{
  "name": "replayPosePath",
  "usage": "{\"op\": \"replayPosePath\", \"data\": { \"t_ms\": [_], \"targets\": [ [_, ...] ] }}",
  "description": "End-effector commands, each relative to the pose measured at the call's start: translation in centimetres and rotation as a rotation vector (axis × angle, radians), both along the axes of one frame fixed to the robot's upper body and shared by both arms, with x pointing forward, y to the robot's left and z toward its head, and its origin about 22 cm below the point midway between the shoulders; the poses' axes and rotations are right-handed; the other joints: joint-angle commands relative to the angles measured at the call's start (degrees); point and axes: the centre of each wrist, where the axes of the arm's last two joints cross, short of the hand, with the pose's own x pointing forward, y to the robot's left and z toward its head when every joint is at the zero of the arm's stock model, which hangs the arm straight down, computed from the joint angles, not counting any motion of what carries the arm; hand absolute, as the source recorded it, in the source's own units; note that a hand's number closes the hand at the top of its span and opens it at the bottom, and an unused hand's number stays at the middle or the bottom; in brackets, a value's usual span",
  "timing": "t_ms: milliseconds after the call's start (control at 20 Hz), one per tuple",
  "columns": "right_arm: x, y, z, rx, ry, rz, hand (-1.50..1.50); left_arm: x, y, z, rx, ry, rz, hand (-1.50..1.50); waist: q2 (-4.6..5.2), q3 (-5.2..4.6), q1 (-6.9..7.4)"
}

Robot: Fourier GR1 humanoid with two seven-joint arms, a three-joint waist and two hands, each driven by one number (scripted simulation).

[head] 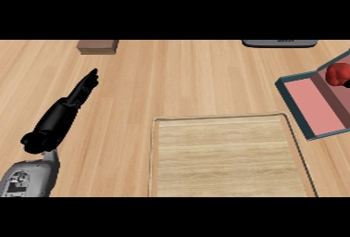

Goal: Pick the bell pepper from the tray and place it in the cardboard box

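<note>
Head view: a pale wooden worktop (178, 78) fills the view. At the left the left hand (82, 90) lies over the worktop, its fingers straight and close together, pointing up and a little to the right. It holds nothing and touches nothing that can be made out. Behind it the black wrist runs down to the grey forearm (31, 178) at the lower left corner.

The tray (153, 157) sits at the lower middle: a light wood board with a thin pale rim, its near end cut off by the lower edge. It lies to the right of the hand, apart from it.

The box (321, 111) stands at the right, just beside the tray's far right corner and turned at a slant. It has teal walls and a pink inside, and part of it runs out of view. The pepper (338, 74) is red and sits at the far end of the box, hard against the right edge of the view and partly cut off. Whether it rests on the box's floor cannot be told.

Along the far edge are a small brown block (97, 46) at the left and a dark grey object (279, 43) at the right, both well apart from the tray.
</note>
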Motion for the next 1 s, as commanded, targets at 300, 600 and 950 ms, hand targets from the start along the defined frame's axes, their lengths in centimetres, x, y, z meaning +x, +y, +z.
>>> {"op": "replayPosePath", "data": {
  "t_ms": [300,600,950],
  "targets": [
    [-1.4,-1.8,2.6,0.220,-0.567,0.113,-1.50,-0.1,0.0,-1.1,-0.005,0.010,0.016,0.00,0.05,0.14,-0.39],
    [-3.2,-4.5,2.5,0.590,-0.986,-0.156,-1.50,-0.6,0.6,-0.8,-0.015,0.009,0.016,0.00,-0.26,0.15,-0.75],
    [-7.1,-8.6,-0.7,0.584,-1.116,-0.274,-1.50,0.8,-0.7,-0.4,0.018,-0.010,0.003,0.00,0.04,0.01,-0.47]
  ]
}}
